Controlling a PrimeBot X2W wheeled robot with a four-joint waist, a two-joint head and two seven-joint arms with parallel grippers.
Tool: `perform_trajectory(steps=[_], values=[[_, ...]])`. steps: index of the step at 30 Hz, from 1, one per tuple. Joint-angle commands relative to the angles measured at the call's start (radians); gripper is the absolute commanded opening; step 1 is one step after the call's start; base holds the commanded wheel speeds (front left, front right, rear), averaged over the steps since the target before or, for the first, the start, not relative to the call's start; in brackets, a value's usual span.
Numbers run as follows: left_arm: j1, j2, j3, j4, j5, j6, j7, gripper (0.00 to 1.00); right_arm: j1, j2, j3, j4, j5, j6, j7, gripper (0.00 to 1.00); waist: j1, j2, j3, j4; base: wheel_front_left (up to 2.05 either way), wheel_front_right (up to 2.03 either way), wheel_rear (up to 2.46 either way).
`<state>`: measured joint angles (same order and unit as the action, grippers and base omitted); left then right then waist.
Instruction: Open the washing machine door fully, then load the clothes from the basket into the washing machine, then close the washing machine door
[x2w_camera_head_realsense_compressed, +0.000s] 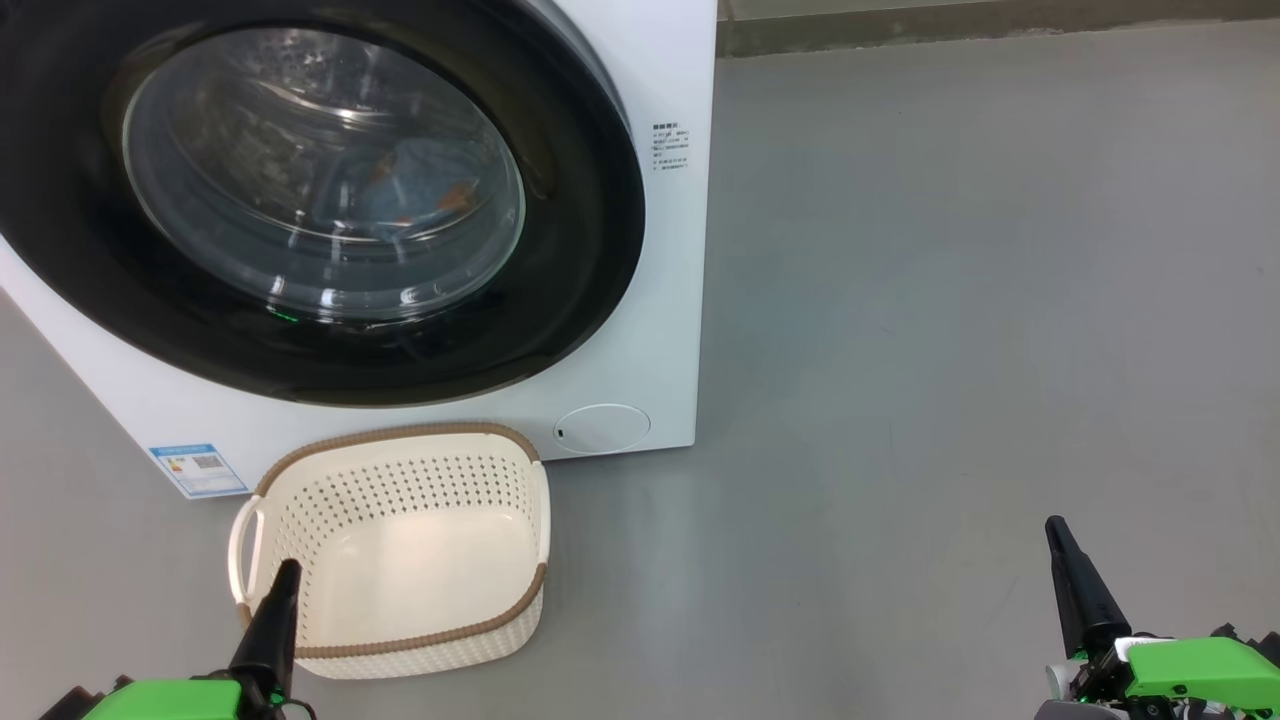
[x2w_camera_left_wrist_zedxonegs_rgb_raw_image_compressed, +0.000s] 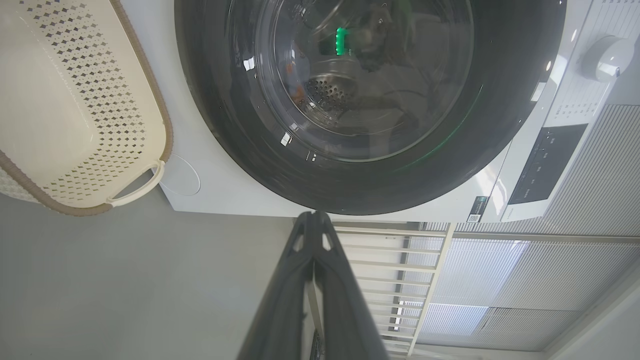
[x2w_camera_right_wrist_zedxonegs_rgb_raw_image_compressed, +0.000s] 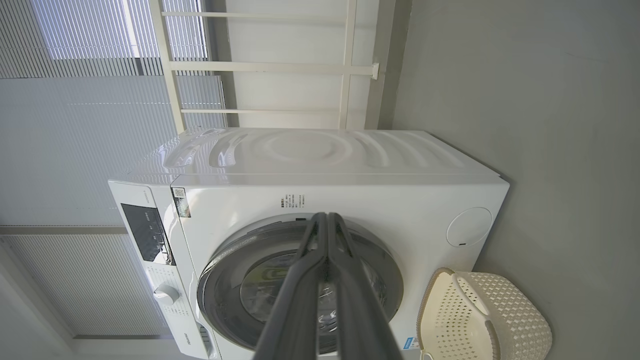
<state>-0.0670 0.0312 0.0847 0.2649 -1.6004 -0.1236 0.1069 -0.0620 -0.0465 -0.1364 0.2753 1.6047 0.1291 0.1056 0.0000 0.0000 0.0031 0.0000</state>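
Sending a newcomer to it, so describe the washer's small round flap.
On the big white box-shaped washing machine, look below the glossy black round door, at the front's lower right corner. The flap is a plain white circle; the label opposite is blue and rectangular.

White washing machine (x2w_camera_head_realsense_compressed: 662, 300), glossy black door (x2w_camera_head_realsense_compressed: 585, 250) — cream, perforated, brown-rimmed basket (x2w_camera_head_realsense_compressed: 400, 490)

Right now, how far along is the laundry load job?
Done, by the look: the basket is empty, the clothes show through the glass, and the washing machine door sits flush and closed. In hand: nothing; left gripper and right gripper are shut, empty, clear of the door. Left: nothing visible.
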Motion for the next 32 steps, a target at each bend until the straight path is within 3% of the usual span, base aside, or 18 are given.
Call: perform_trajectory(steps=[1, 32], values=[[-0.041, 0.019, 0.029, -0.02, -0.008, -0.007, 0.006, 0.0, -0.046, -0.004, 0.022, -0.03, 0.004, 0.002, 0.008, 0.0, 0.0, 0.0, 0.0, 0.0, 0.0, 0.0, 0.0], [-0.041, 0.019, 0.029, -0.02, -0.008, -0.007, 0.006, 0.0, -0.046, -0.004, 0.022, -0.03, 0.004, 0.002, 0.008, 0.0, 0.0, 0.0, 0.0, 0.0, 0.0, 0.0, 0.0]])
